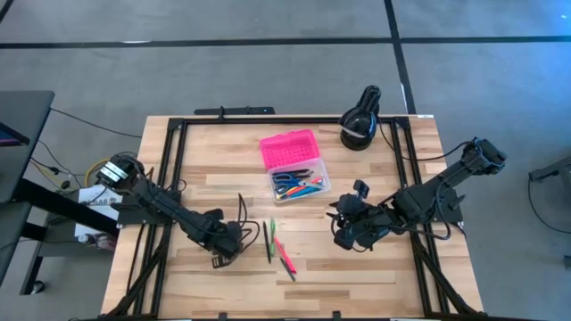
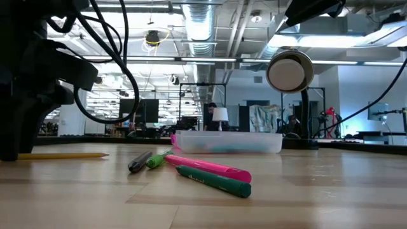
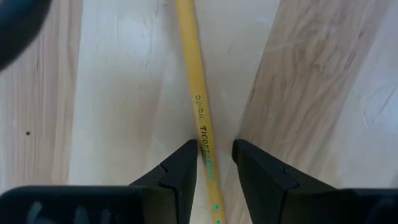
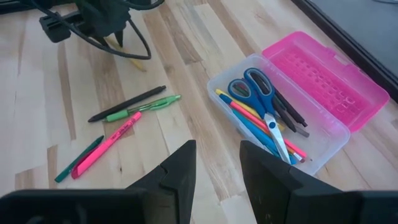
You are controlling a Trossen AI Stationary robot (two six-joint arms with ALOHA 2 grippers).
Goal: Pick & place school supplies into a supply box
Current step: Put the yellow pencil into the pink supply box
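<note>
Yellow pencil (image 3: 200, 118) lies between the left gripper (image 3: 214, 158) jaws (open, astride it). Close squarely, lift level. Right gripper (image 4: 217, 163) waits open.

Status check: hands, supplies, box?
Left hand astride yellow pencil, not closed. Right hand open, waiting. Box open, part-filled. Nothing blocking.

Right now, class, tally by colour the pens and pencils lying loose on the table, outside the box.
Yellow: 1, yellow pencil
Black: 1, black pen
Green: 2, light green pen and dark green marker
Pink: 1, pink highlighter
Total: 5
</note>
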